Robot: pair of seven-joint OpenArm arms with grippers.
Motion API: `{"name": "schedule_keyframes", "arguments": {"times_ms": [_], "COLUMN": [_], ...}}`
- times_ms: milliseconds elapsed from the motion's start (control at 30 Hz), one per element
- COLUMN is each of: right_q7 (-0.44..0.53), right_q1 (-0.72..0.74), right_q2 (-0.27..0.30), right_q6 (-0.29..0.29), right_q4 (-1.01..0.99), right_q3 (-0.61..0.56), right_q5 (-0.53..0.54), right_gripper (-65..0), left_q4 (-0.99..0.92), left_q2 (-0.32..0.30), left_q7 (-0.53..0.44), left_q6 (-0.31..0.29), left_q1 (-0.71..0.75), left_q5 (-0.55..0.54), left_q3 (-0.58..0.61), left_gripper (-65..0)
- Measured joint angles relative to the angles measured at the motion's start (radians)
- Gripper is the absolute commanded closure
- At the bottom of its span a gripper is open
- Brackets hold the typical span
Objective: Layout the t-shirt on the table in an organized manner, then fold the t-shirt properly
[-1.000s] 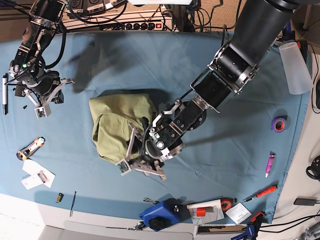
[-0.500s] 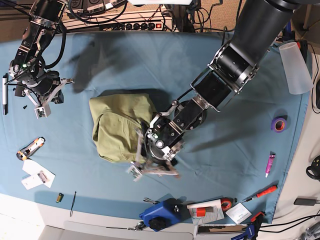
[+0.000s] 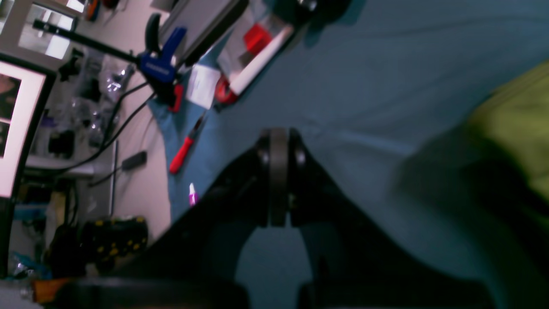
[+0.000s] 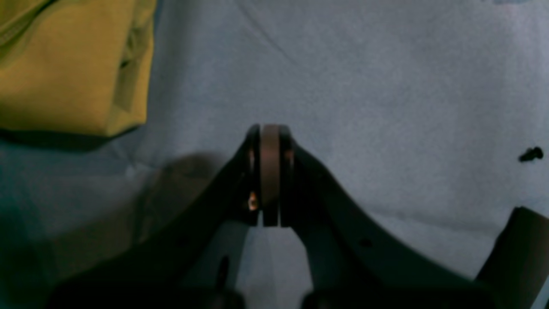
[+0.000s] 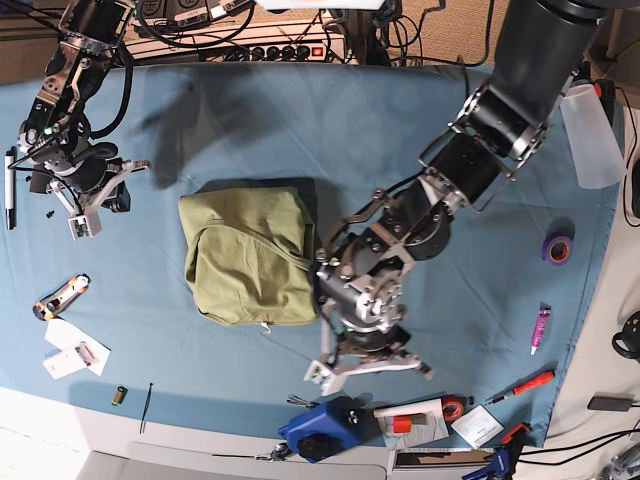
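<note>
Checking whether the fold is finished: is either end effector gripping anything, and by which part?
Nothing is held. Both the left end effector and right end effector are shut on nothing, clear of the t-shirt.

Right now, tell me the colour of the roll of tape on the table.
Purple. The roll of tape shows best in the base view.

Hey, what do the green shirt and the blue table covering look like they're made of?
The t-shirt looks like soft matte knit fabric, probably cotton: it slumps into rounded folds with a stitched hem and no sheen. The table covering looks like thin woven cloth, also matte: it shows faint creases and drapes over the edges. Exact fibres cannot be told.
</note>
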Motion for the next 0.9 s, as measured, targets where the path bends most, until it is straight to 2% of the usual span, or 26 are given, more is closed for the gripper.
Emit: {"name": "schedule_keyframes", "arguments": {"times_ms": [133, 267, 333, 400, 600, 767, 900], "right_q7": [-0.002, -0.002, -0.002, -0.006, -0.056, -0.114, -0.166], "right_q1": [0.000, 0.000, 0.000, 0.000, 0.000, 0.000, 0.000], "right_q2": [0.000, 0.000, 0.000, 0.000, 0.000, 0.000, 0.000], "right_q6": [0.000, 0.000, 0.022, 0.065, 0.064, 0.064, 0.064], "right_q4": [0.000, 0.000, 0.000, 0.000, 0.000, 0.000, 0.000], "right_q3": [0.000, 0.000, 0.000, 0.001, 0.000, 0.000, 0.000], "right_q5": [0.000, 0.004, 0.017, 0.059, 0.243, 0.322, 0.364], "right_gripper": [0.0, 0.0, 0.0, 0.0, 0.0, 0.0, 0.0], "left_q4": [0.017, 0.113, 0.191, 0.261, 0.402, 0.532, 0.629], "left_q2": [-0.070, -0.126, -0.143, -0.164, -0.216, -0.250, -0.251], "left_q7": [0.003, 0.009, 0.005, 0.002, 0.005, -0.009, -0.021], "left_q6": [-0.005, -0.028, -0.041, -0.052, -0.097, -0.142, -0.168], "left_q1": [0.058, 0.140, 0.183, 0.234, 0.420, 0.583, 0.710], "left_q5": [-0.036, -0.087, -0.106, -0.132, -0.225, -0.295, -0.340], "left_q3": [-0.040, -0.152, -0.223, -0.294, -0.448, -0.554, -0.623], "left_gripper": [0.0, 0.0, 0.0, 0.0, 0.0, 0.0, 0.0]}}
